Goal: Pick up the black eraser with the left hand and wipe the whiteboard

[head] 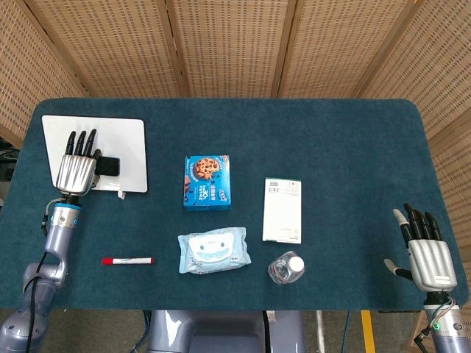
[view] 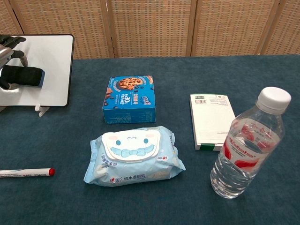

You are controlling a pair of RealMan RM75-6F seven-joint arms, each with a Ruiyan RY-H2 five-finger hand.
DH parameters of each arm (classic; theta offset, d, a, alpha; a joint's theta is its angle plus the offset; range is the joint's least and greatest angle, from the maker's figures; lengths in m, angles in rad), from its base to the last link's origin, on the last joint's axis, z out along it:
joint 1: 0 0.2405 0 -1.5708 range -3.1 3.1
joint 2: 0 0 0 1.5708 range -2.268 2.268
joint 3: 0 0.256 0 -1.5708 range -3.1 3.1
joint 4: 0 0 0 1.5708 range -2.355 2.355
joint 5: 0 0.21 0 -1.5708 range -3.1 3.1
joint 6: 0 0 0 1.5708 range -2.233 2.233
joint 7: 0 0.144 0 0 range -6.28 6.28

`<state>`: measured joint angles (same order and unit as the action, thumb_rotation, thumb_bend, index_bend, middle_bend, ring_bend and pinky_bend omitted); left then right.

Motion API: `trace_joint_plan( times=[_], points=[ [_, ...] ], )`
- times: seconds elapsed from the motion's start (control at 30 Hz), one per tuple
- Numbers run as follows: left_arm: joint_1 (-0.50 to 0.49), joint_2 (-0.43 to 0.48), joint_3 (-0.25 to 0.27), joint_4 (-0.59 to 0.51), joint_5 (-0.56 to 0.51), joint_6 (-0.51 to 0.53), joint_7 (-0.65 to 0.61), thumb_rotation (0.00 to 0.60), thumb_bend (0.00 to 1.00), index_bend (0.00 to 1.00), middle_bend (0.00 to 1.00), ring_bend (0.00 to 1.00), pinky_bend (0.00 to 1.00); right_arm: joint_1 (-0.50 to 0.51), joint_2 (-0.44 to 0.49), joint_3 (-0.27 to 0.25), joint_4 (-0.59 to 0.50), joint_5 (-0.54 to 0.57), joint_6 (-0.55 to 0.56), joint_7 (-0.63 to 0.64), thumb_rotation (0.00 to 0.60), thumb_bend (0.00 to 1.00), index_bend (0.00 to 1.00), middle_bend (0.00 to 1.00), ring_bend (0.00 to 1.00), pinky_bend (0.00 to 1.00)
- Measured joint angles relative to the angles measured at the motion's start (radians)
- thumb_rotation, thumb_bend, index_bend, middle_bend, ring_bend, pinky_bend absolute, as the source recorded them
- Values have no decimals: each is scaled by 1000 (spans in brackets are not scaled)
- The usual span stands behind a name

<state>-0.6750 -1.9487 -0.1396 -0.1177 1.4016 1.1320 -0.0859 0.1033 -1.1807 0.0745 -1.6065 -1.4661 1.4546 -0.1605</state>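
Left hand grips the black eraser on the whiteboard, mid-wipe. Risk, as I judge it: board may skid w/ a hard stroke, or eraser run off the edge nearest the hand's thumb side. Cookie box, red marker & wipes pack lie well clear, nothing blocking. Right hand idle, fingers spread.

My left hand is silver with black fingers. The eraser is black with a blue edge. The whiteboard is white with a black rim. The bench is dark teal. The marker is white with red ends.
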Motion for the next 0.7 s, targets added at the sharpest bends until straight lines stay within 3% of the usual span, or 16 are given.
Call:
trace_joint_plan(
  times=[0.23,0.5,0.7],
  points=[
    [-1,-2,-5,-2,-5,8,7,600,203,287,0,0,0,0,0,-2,0,-3,1,0,600,182,30,0,0,0],
    [1,3,-2,-6,-3,15,1,600,146,73,0,0,0,-1,0,-1,0,-2,2,0,600,182,30,0,0,0],
    [19,17,13,-24,13,52,-46,600,136,19,0,0,0,-2,3,2,-1,2,3,7,600,182,30,0,0,0]
  ],
)
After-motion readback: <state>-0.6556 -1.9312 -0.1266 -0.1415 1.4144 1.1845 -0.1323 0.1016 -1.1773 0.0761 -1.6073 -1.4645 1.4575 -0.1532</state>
